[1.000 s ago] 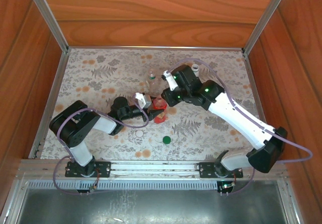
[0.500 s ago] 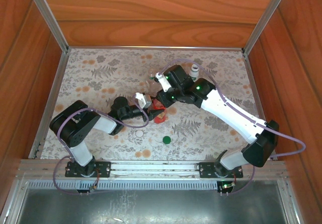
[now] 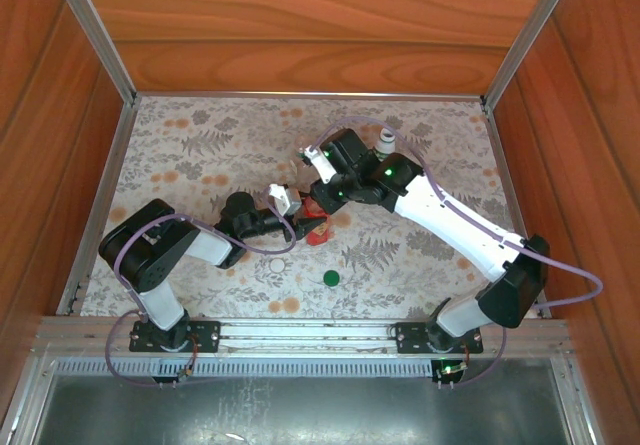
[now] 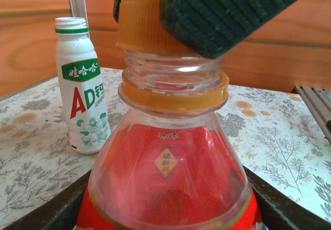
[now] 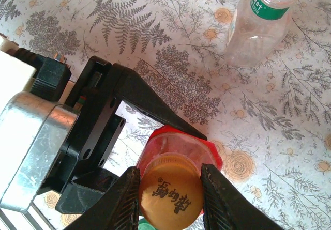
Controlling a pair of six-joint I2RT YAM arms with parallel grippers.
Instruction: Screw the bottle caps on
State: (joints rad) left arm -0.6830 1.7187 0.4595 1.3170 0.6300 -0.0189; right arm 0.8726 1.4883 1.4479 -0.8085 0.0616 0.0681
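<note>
The small red plastic bottle (image 4: 170, 183) is held upright in the air above the middle of the flowered worktop (image 3: 200, 155). It has a clear shoulder, a small yellow diamond mark and an orange ring under the neck. The orange screw cap (image 4: 142, 28) sits on top of the neck, and the clear thread shows below it.

The left end effector (image 3: 312, 223) is closed on the body of the red bottle, one dark finger on each side. The right end effector (image 5: 170, 199) comes from above and pinches the orange cap between its two ribbed fingers (image 5: 124, 199).

The tall white plastic bottle with a green and red label (image 4: 83, 106) stands behind, well apart. The clear plastic bottle with a green band (image 5: 258, 23) stands further back, its top cut off by the edge of the right wrist view. A small green round cap (image 3: 331, 277) lies loose near the red bottle.

The lower part of the red bottle is out of the picture. The cap seems to sit straight, but I cannot be sure.
</note>
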